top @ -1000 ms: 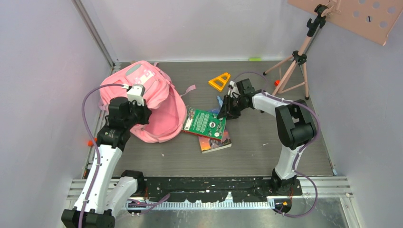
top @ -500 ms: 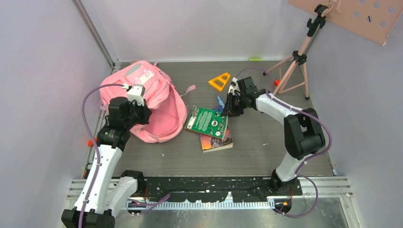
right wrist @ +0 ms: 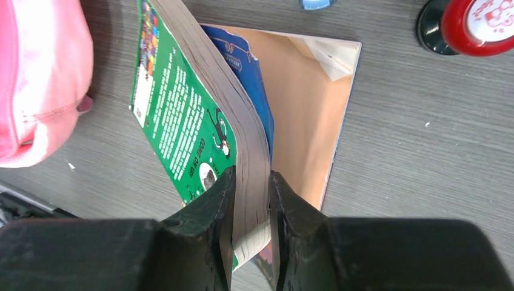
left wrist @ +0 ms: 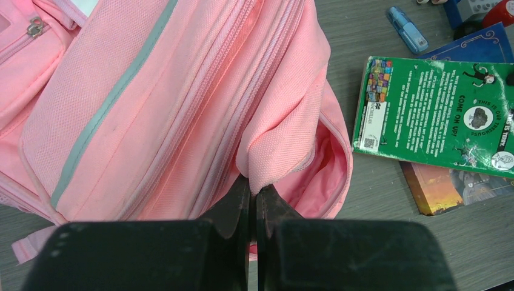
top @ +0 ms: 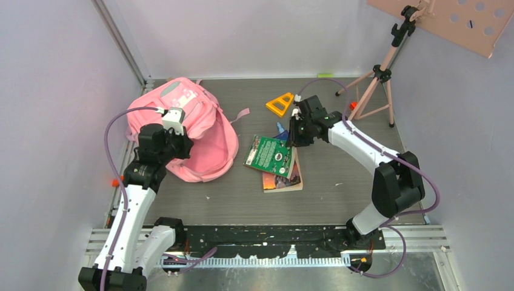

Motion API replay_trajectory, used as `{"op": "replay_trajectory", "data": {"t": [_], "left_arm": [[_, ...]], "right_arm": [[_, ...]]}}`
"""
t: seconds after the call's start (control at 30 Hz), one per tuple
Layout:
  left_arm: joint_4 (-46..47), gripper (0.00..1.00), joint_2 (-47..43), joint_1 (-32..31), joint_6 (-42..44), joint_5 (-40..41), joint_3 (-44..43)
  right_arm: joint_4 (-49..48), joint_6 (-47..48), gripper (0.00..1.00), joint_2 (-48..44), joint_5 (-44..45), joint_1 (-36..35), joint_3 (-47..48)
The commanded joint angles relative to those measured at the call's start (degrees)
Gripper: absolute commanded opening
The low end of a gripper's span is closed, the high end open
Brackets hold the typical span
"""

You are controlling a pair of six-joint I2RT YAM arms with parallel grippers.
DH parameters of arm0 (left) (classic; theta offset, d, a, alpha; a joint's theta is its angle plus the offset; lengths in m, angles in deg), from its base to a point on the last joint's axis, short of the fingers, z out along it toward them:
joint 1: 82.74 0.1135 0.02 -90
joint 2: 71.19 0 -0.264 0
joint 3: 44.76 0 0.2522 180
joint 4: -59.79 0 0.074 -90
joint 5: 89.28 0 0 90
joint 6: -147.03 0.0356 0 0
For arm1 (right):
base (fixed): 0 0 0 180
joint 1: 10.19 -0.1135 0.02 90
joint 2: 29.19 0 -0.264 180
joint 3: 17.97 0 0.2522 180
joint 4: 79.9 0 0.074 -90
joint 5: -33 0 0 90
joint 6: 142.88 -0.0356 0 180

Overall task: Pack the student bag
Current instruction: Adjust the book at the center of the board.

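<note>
Since a second ago the right arm's elbow has swung out toward 4 o'clock. The green book has turned more upright and slid a little toward 3 o'clock. The left arm and the student bag have not shifted.

From the top camera, the student bag lies at about 10 o'clock on the tabletop, its opening facing the centre. The left end effector sits at the bag's near rim. The right end effector meets the green book's far edge near the centre, above an orange-covered book. An orange triangle rests at 12 o'clock and a tripod stands at 2 o'clock.

In the left wrist view, the left end effector is clenched on a fold of the bag's pink fabric. The green book lies at 3 o'clock.

In the right wrist view, the right end effector is clamped across the green book's page block, with the book tilted on edge. A blue book and a tan cover lie beneath it. The bag shows at 9 o'clock.
</note>
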Motion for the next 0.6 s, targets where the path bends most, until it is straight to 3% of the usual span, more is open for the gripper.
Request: {"op": "replay_trajectory", "data": {"t": [0.0,0.23,0.43,0.57], "left_arm": [[6.28,0.0,-1.75,-0.26,-0.7,-2.23,-1.57],[6.27,0.0,-1.89,-0.25,-0.71,-2.38,-1.48],[6.28,0.0,-1.82,-0.2,-0.78,-2.48,-1.48],[6.35,0.0,-1.8,-0.2,-0.72,-2.43,-1.48]], "right_arm": [[3.08,0.63,0.28,-1.19,7.72,-4.18,1.31],[2.43,-2.55,0.34,2.57,11.75,-9.41,0.25],[3.57,-4.18,0.63,3.98,17.5,-11.16,0.27],[4.01,-0.48,0.71,2.53,17.9,-11.22,0.81]]}}
